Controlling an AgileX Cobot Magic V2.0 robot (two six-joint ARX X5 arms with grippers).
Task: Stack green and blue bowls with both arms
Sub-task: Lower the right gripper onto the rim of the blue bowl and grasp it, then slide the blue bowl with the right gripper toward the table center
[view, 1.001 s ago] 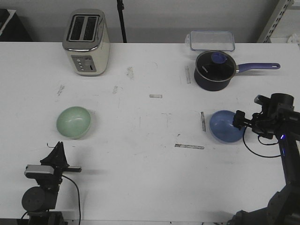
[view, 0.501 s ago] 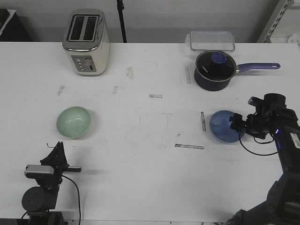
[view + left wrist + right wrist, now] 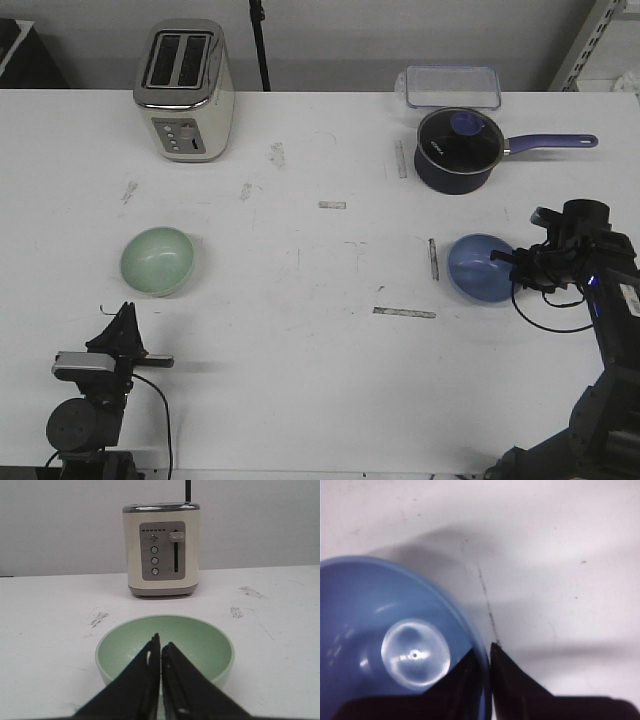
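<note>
Left gripper (image 3: pixel 160 652): fingers pressed together with nothing between them, parked at the near left corner of the table (image 3: pixel 300 380), pointing toward the green bowl.
Green bowl (image 3: pixel 157 261): upright on the left side of the table, just ahead of the left gripper and apart from it; in the left wrist view its mint hollow (image 3: pixel 165 645) sits right behind the closed fingertips.
Right gripper (image 3: pixel 510 262): reaches in from the right edge, fingers pinching the blue bowl's rim, one inside and one outside in the right wrist view (image 3: pixel 487 652).
Blue bowl (image 3: pixel 481 267): on the right side, well apart from the green one, upright, its hollow facing up; whether its base touches the table cannot be told.
Saucepan (image 3: pixel 459 150): dark, purple handle pointing right, farther back than the blue bowl.
Toaster (image 3: pixel 184 92): cream, at the far left, behind the green bowl.
Clear container (image 3: pixel 452 86): at the far edge, behind the saucepan.
</note>
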